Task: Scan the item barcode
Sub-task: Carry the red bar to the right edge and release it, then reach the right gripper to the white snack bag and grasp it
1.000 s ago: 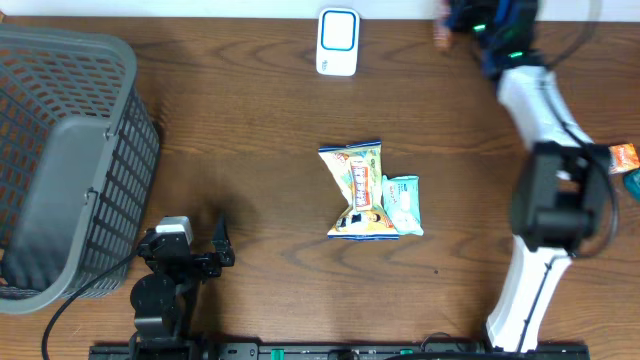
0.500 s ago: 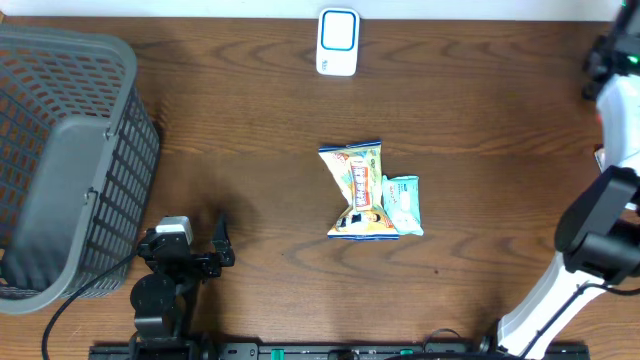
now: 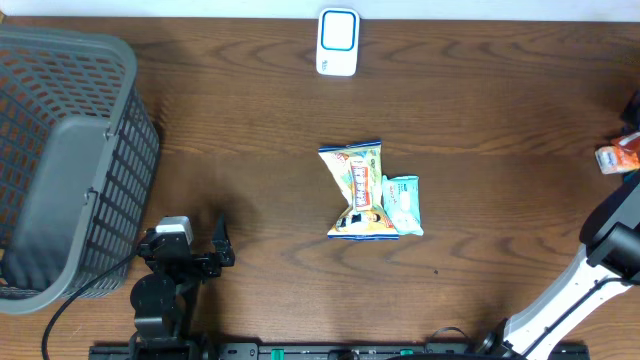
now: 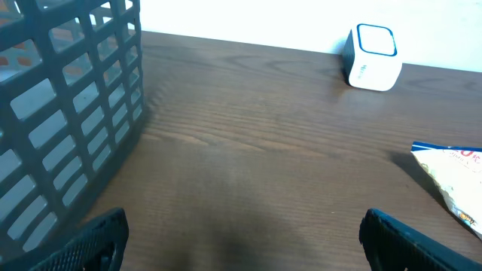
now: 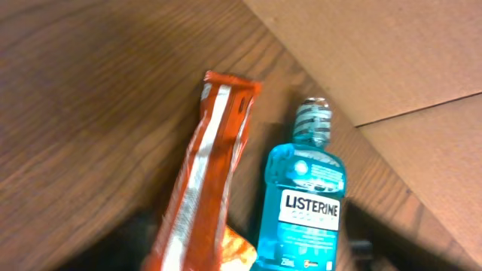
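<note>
The white and blue scanner (image 3: 337, 42) stands at the table's back edge and also shows as the scanner (image 4: 372, 57) in the left wrist view. Two item packets lie mid-table: a yellow-green snack bag (image 3: 354, 190) and a pale teal pack (image 3: 403, 205). An orange packet (image 5: 202, 177) lies on the table beside a blue Listerine bottle (image 5: 305, 199), and it shows at the right edge as the orange packet (image 3: 617, 157). My right gripper (image 5: 245, 254) hangs over them, open, its blurred dark fingers either side. My left gripper (image 4: 252, 245) rests open and empty at the front left.
A large grey mesh basket (image 3: 60, 160) fills the left side, close to my left gripper (image 3: 192, 250). A cardboard surface (image 5: 392, 68) lies beyond the table's right edge. The white right arm (image 3: 580, 290) stretches along the front right corner.
My right arm has swung from the back near the scanner out to the right edge. Its jaws, shut before, now stand apart. The left arm has stayed still.
</note>
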`<action>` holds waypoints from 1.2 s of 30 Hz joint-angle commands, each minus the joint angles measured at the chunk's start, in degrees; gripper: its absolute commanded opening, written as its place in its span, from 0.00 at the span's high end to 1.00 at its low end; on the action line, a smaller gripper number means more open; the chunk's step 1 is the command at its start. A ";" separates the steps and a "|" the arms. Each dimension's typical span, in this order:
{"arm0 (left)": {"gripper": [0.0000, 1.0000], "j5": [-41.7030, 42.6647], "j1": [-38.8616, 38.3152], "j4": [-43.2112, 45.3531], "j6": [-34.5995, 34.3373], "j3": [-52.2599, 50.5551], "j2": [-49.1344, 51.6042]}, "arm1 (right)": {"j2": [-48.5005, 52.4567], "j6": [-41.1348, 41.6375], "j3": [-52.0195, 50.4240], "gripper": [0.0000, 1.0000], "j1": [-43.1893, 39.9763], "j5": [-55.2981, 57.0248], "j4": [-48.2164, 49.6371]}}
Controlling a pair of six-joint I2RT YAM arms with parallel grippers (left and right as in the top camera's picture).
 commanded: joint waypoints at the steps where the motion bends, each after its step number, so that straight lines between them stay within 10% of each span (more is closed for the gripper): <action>1: 0.02 0.76 0.20 -1.42 0.96 -0.85 -0.13 | -4.74 1.38 0.04 0.01 0.57 -6.75 -0.02; 15: 0.02 0.76 0.20 -1.42 0.94 -0.85 -0.13 | -22.58 21.84 0.04 0.01 12.74 -78.88 -9.73; 26: 0.02 0.76 0.20 -1.42 0.94 -0.85 -0.13 | -17.57 18.25 -0.02 0.01 45.68 -57.09 -28.11; 36: 0.02 0.76 0.20 -1.42 0.94 -0.85 -0.13 | -8.94 20.68 -0.02 0.03 68.85 -12.37 -38.07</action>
